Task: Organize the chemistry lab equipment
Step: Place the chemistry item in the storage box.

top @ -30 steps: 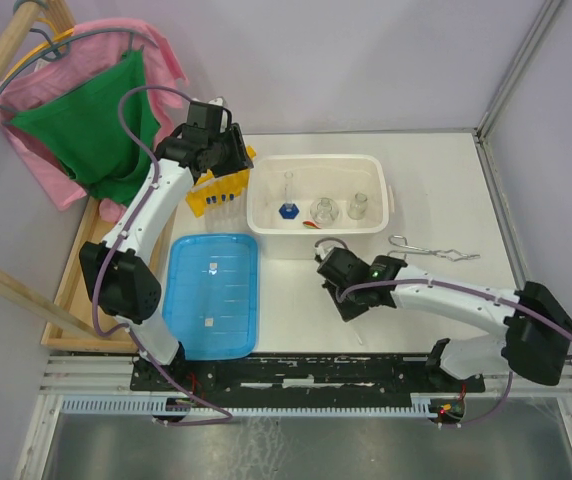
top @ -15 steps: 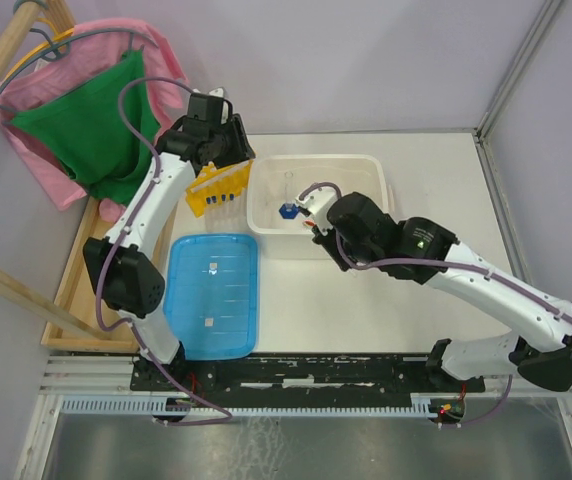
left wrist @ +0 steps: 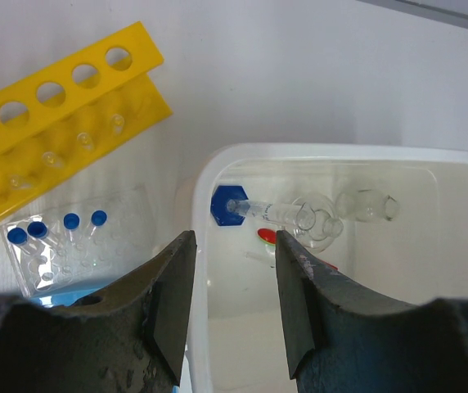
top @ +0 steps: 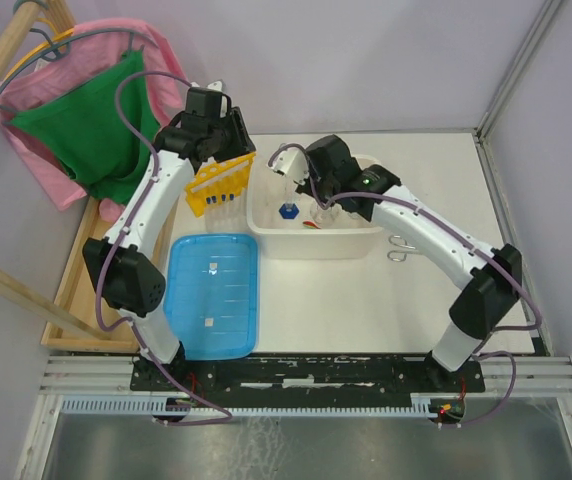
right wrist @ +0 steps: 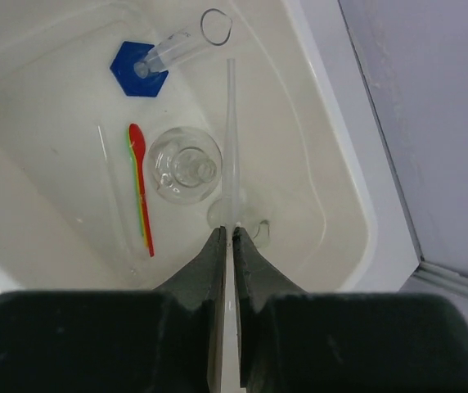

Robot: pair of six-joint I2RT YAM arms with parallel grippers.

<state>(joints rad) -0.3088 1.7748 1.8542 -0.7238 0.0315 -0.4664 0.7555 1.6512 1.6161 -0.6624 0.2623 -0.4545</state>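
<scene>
Clear thin rod [right wrist: 231, 123] clamped in the right gripper [right wrist: 228, 233] has moved over the white tub [right wrist: 316, 164]; left gripper [left wrist: 236, 246] stays parted.

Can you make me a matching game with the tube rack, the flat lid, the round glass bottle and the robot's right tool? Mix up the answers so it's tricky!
Things
1. tube rack
2. flat ribbed lid
3. round flask
4. right tool

Matches
A. pinching a thin clear rod
B. blue
C. sitting on the floor of the white tub
D. yellow

Right pairs: 1-D, 2-B, 3-C, 4-A
</scene>
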